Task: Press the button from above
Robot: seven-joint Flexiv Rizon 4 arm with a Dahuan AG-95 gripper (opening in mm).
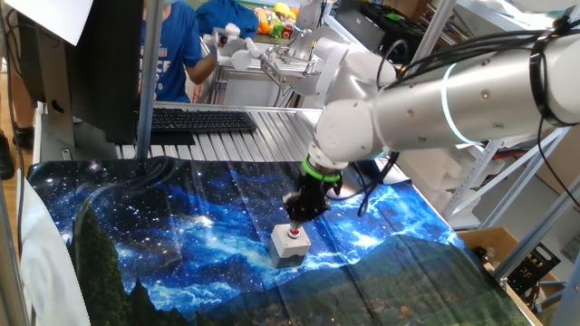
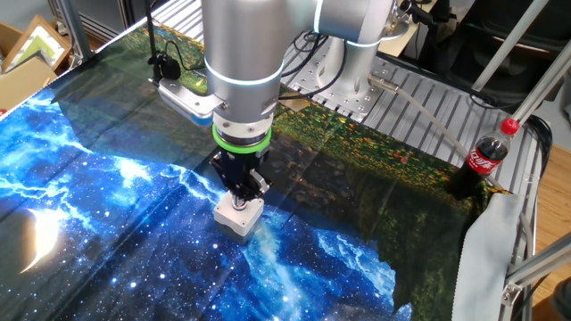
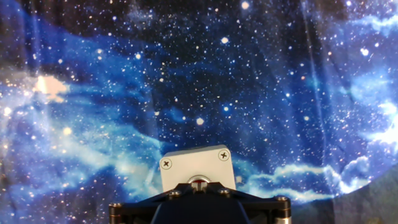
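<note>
The button (image 1: 294, 234) is a small red round cap on top of a light-grey square box (image 1: 289, 246) that sits on the blue galaxy-print cloth. My gripper (image 1: 295, 223) points straight down right over the button, with its tip at or just above the cap. The fingers meet in one narrow tip with no gap. In the other fixed view the gripper (image 2: 241, 198) covers the button on the box (image 2: 235, 219). In the hand view the box (image 3: 196, 165) is at the bottom centre. The button's rim (image 3: 199, 182) peeks out above the black gripper body (image 3: 199, 205).
The cloth (image 1: 181, 235) covers the table. A keyboard (image 1: 199, 119) lies at the far edge. A cola bottle (image 2: 486, 153) stands at the side of the table. A small black stand with a cable (image 2: 163, 64) is behind the arm.
</note>
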